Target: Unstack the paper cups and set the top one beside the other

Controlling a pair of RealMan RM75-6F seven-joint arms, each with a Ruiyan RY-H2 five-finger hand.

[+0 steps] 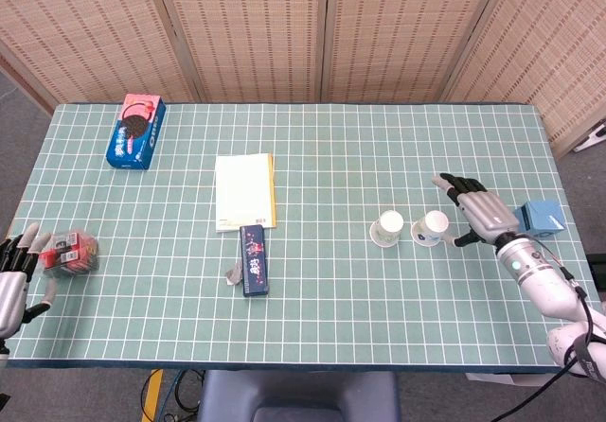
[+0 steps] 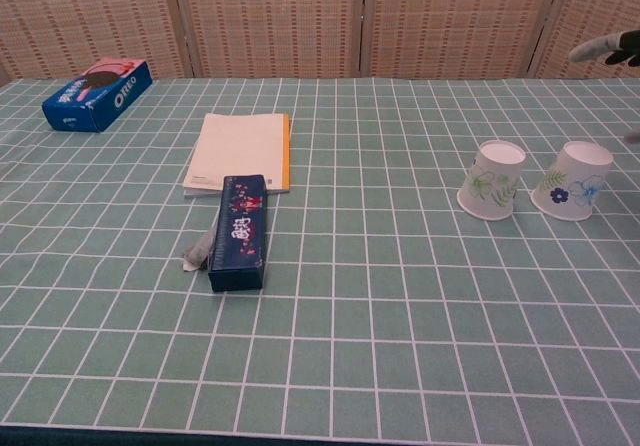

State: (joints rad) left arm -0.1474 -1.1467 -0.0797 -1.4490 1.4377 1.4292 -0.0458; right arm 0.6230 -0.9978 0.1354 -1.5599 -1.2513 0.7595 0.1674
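The table [image 1: 312,337] is covered with a green cloth ruled in white squares. The right hand [image 1: 479,211] hangs near its right edge with fingers spread and nothing in them; in the chest view only its fingertips [image 2: 603,49] show at the upper right corner. The left hand [image 1: 13,269] sits at the table's near left edge, fingers spread and empty.

Far left of the right hand, at the back, lies a blue cookie box [image 2: 97,93]. Nearer, well left of the right hand, a cream notepad [image 1: 244,190] lies flat, and a dark blue pencil case [image 2: 238,231] lies just in front of it with a scrap of paper [image 2: 197,252] tucked at its left side. A small blue box [image 1: 540,219] sits just to the right of the right hand. A red packet [image 1: 70,254] lies just beside the left hand.

Both paper cups stand separated, mouth down, side by side. The blue-flowered cup [image 2: 574,180] is just left of the right hand, apart from it. The green-leafed cup [image 2: 493,179] stands just left of that one.
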